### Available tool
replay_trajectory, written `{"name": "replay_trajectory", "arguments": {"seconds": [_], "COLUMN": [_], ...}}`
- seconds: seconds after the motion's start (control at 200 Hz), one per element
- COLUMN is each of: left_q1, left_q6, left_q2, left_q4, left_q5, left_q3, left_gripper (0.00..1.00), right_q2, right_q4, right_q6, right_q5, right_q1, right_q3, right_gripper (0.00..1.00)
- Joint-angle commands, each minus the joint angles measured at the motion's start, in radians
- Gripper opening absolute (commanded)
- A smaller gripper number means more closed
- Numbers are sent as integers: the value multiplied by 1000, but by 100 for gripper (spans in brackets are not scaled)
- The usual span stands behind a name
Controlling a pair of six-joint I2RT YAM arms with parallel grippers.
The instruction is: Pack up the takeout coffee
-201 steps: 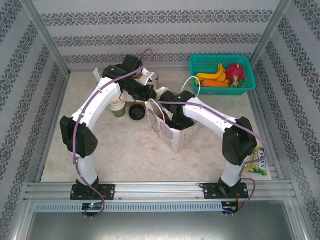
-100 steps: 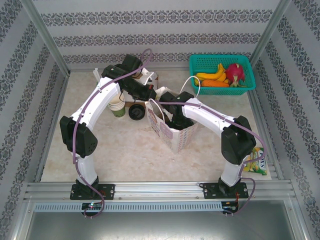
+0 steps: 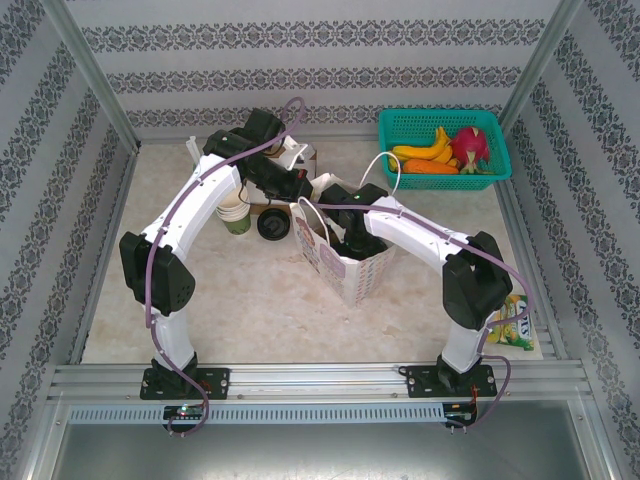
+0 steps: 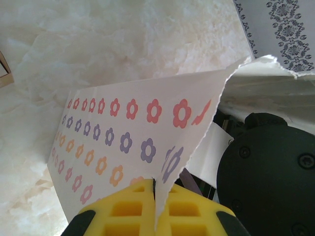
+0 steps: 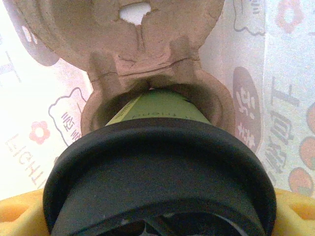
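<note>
A white paper bag printed with red, purple and orange flowers (image 3: 345,268) stands open near the middle of the cream marble-look desk (image 3: 250,310). Inside it lies a brown moulded-pulp cup carrier (image 5: 147,64); the takeout coffee, a small green-and-cream paper cup with a round black plastic lid (image 5: 157,152), sits in one of the carrier's wells. The right arm's jaws reach down into the bag and stand wide around the lid, a yellow finger (image 5: 17,216) at each side, gripping the cup. The left arm's jaws are closed tight on the bag's serrated top edge, the paper pinched between their yellow pads (image 4: 123,209).

At the far right corner a teal plastic mesh basket (image 3: 440,114) holds yellow bananas (image 3: 420,152), a pink dragon fruit (image 3: 470,143) and an orange carrot-like piece (image 3: 432,167). Left of the bag stands a stack of lidless cream-and-green paper cups (image 3: 236,215); a loose round black lid (image 3: 272,224) lies between the stack and the bag. The left arm crosses over the items behind them, which cannot be made out. A yellow-green packet (image 3: 516,326) lies at the near right, partly behind the right arm.
</note>
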Motion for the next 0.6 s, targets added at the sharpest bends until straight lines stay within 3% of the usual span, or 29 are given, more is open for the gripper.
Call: {"name": "replay_trajectory", "arguments": {"seconds": [0.0,0.595], "left_q1": [10,9], "left_q6": [-11,-15], "left_q2": [-32,-30], "left_q4": [35,39], "left_q5": [-2,-2], "left_q3": [3,3], "left_gripper": [0,0], "right_q2": [76,138], "right_q4": [90,118], "right_q6": [20,25], "right_q5": [3,29], "right_q1": [-11,-11], "right_q3": [-73,-137], "right_gripper": [46,45]}}
